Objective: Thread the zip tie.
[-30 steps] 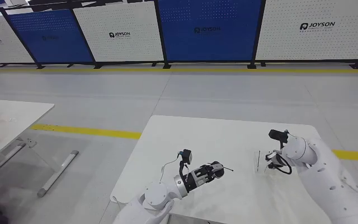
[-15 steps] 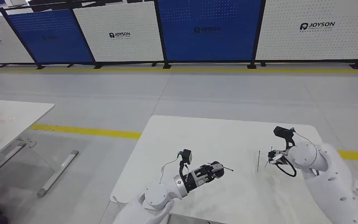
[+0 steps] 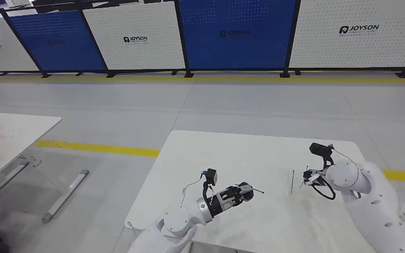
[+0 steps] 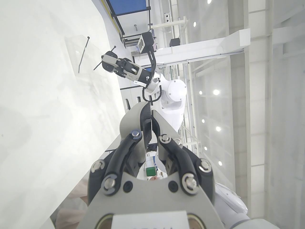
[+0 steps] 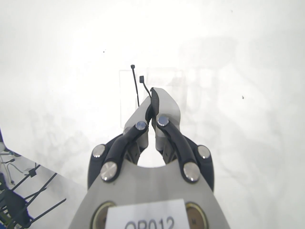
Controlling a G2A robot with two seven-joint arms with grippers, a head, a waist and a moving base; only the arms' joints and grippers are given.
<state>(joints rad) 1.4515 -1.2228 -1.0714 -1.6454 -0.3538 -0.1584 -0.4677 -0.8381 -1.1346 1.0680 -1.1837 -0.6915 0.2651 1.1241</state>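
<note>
My right gripper (image 3: 307, 179) hangs just above the table's right side, shut on a black zip tie (image 5: 144, 84). That tie's square head (image 4: 114, 47) sticks out past the fingertips. A second zip tie (image 5: 135, 84) lies flat on a clear tray (image 4: 71, 48), just beside the right gripper (image 5: 152, 95). My left gripper (image 3: 247, 191) sits near the front middle of the table, shut on another thin black zip tie (image 3: 258, 190) that pokes out towards the right arm. Its fingers (image 4: 143, 120) are pressed together.
The white table (image 3: 253, 155) is bare around both arms, with its front edge close to the left arm. Blue and white panels (image 3: 234, 35) stand far behind, across a floor with a yellow line.
My right arm has shifted a little to the right and turned, keeping its zip tie over the tray. The left arm has kept still.
</note>
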